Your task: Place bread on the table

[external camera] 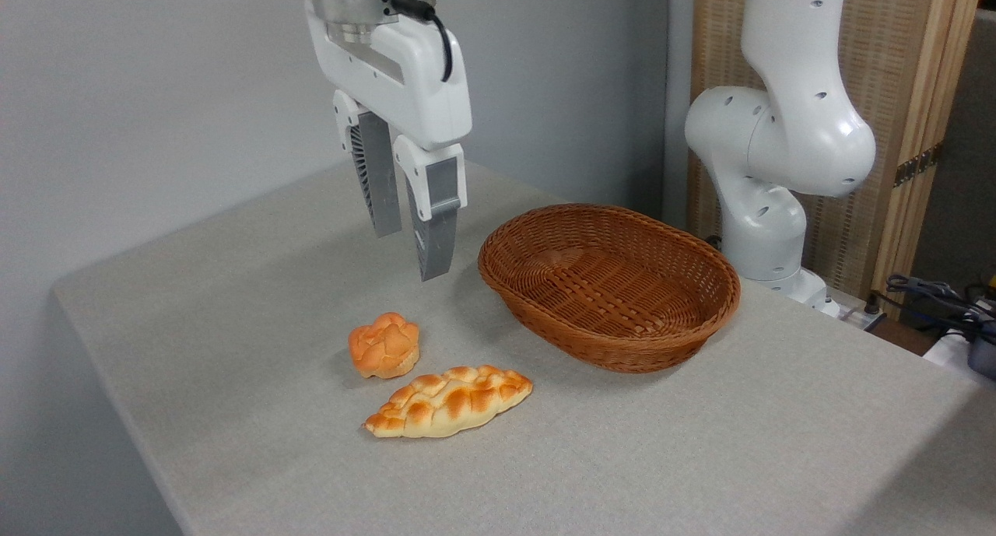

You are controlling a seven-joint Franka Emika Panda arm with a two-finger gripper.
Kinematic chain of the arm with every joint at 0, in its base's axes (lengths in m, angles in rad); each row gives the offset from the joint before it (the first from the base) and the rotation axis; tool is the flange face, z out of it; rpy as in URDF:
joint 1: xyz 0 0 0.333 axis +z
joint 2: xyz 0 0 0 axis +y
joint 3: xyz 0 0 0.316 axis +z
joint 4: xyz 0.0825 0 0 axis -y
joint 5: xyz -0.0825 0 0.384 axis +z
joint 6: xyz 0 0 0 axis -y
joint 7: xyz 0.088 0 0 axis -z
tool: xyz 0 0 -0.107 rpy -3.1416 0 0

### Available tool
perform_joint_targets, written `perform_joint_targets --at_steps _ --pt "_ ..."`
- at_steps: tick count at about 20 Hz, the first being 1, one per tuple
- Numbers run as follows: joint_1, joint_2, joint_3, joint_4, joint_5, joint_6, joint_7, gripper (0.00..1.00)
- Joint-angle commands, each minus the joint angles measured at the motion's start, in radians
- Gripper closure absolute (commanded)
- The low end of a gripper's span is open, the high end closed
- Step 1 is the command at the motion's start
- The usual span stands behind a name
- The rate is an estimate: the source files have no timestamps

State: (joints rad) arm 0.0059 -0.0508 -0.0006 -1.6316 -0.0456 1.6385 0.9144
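The bread, a small round orange-golden bun with a lobed top, lies on the light grey table left of centre. My gripper hangs well above and slightly behind it, fingers pointing down. It is open, with a wide gap and nothing between the fingers. The bun touches neither finger.
A longer braided loaf lies just in front of the bun. A brown wicker oval basket stands to the right with nothing in it. The arm's white base rises at the back right, with cables beside it.
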Motion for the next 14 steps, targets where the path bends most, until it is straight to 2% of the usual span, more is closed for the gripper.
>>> perform_joint_targets --at_steps 1,7,14 --pt "0.034 0.017 -0.056 0.027 0.036 -0.029 -0.038 0.0" --pt "0.031 0.017 -0.05 0.024 0.033 -0.083 -0.081 0.0" --pt "0.026 0.016 -0.041 0.024 0.021 -0.085 -0.097 0.0"
